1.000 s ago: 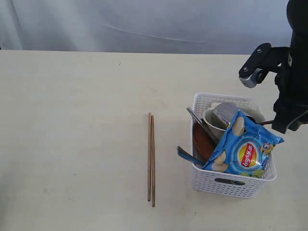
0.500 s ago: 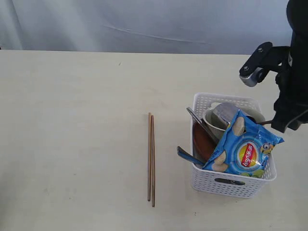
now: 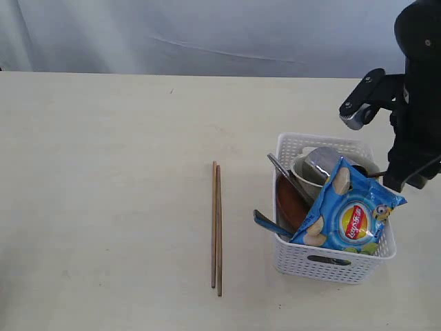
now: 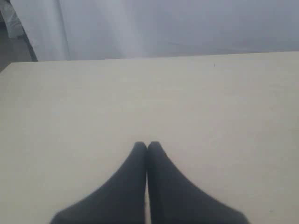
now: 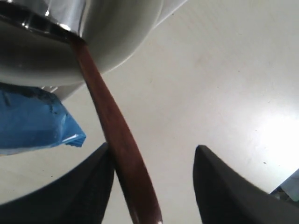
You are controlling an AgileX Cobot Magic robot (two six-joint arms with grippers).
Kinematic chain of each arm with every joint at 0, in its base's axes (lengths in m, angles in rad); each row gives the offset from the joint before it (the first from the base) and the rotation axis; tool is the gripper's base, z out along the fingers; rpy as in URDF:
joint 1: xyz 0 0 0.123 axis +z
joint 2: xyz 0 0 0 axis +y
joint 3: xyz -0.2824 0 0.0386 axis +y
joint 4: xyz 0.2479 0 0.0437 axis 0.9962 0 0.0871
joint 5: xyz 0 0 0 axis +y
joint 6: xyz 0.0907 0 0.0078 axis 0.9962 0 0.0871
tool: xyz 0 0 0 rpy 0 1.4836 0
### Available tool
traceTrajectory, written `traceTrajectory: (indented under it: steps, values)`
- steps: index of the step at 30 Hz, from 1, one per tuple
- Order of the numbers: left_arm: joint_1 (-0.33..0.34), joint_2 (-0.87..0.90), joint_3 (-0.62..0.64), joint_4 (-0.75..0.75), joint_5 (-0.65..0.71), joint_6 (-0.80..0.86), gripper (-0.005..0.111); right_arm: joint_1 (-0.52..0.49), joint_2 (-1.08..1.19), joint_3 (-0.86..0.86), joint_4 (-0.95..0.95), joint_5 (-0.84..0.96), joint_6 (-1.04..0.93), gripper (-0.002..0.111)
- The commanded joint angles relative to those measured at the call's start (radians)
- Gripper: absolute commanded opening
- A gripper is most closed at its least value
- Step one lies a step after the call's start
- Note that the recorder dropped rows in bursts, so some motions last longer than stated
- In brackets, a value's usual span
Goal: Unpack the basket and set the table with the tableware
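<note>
The white basket (image 3: pixel 331 265) stands on the table (image 3: pixel 103 172) at the right, holding a steel cup (image 3: pixel 322 164) in a white bowl (image 3: pixel 301 172), a brown plate (image 3: pixel 289 203), steel cutlery (image 3: pixel 265 222) and a blue crisp packet (image 3: pixel 348 214). Two chopsticks (image 3: pixel 216 227) lie side by side left of it. My right gripper (image 5: pixel 154 148) is open at the basket's far right corner. The reddish wooden spoon's handle (image 5: pixel 117 140) passes between its fingers, close to one finger (image 5: pixel 88 186). My left gripper (image 4: pixel 147 144) is shut and empty over bare table, out of the exterior view.
In the right wrist view the bowl (image 5: pixel 121 37), the cup's rim (image 5: pixel 51 14) and a corner of the crisp packet (image 5: pixel 32 116) sit just beyond the fingers. A grey curtain (image 3: pixel 207 34) backs the table's far edge.
The right arm has shifted slightly left towards the basket. Everything else stays as it was.
</note>
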Motion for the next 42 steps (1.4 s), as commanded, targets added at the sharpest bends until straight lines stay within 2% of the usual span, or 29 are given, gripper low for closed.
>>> traceTrajectory:
  steps: [1, 4, 5, 6, 7, 9, 10, 21, 27, 37, 42]
  values:
    - [-0.006, -0.004, 0.004, -0.007, -0.005, -0.008, 0.000, -0.002, 0.001, 0.000, -0.006, -0.005, 0.005, 0.049]
    - [-0.006, -0.004, 0.004, -0.007, -0.005, -0.008, 0.000, -0.002, 0.001, 0.000, -0.006, -0.005, 0.005, 0.046]
    - [-0.006, -0.004, 0.004, -0.007, -0.005, -0.008, 0.000, -0.002, 0.001, 0.000, -0.006, -0.005, 0.005, 0.035]
    - [-0.006, -0.004, 0.004, -0.007, -0.005, -0.008, 0.000, -0.002, 0.001, 0.000, -0.006, -0.005, 0.005, 0.030]
    - [-0.006, -0.004, 0.004, -0.007, -0.005, -0.008, 0.000, -0.002, 0.001, 0.000, -0.006, -0.005, 0.005, 0.017]
    - [-0.006, -0.004, 0.004, -0.007, -0.005, -0.008, 0.000, -0.002, 0.001, 0.000, -0.006, -0.007, 0.005, 0.003]
    - [-0.006, -0.004, 0.004, -0.007, -0.005, -0.008, 0.000, -0.002, 0.001, 0.000, -0.006, -0.007, 0.005, 0.000]
    - [-0.006, -0.004, 0.004, -0.007, -0.005, -0.008, 0.000, -0.002, 0.001, 0.000, -0.006, 0.023, -0.119, 0.000]
    - [-0.006, -0.004, 0.004, -0.007, -0.005, -0.008, 0.000, 0.002, -0.001, -0.001, -0.009, 0.033, -0.125, 0.000]
    - [-0.006, -0.004, 0.004, -0.007, -0.005, -0.008, 0.000, 0.125, -0.003, -0.001, -0.187, 0.033, -0.071, 0.000]
    - [-0.006, -0.004, 0.004, -0.007, -0.005, -0.008, 0.000, 0.147, -0.019, -0.001, -0.228, 0.033, -0.033, 0.000]
